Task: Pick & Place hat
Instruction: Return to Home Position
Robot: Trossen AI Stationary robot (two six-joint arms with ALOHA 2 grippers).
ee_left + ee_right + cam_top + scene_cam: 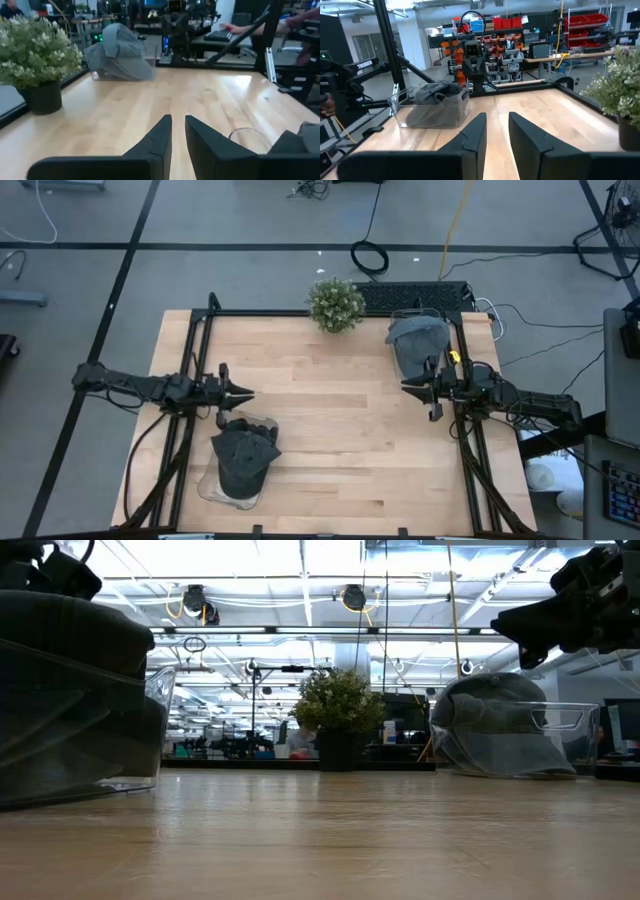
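A dark hat lies in a clear bin at the table's near left; it also shows in the low view and the right wrist view. A grey hat sits in a second clear bin at the far right and appears in the left wrist view. My left gripper hovers just beyond the dark hat's bin, pointing right, its fingers a narrow gap apart. My right gripper hovers near the grey hat's bin, pointing left, its fingers likewise a little apart. Neither touches anything.
A potted plant stands at the middle of the table's far edge. A dark frame rail runs along the far edge, with more rails down both sides. Bare wood lies between the two grippers. A person's arm shows at a desk beyond the table.
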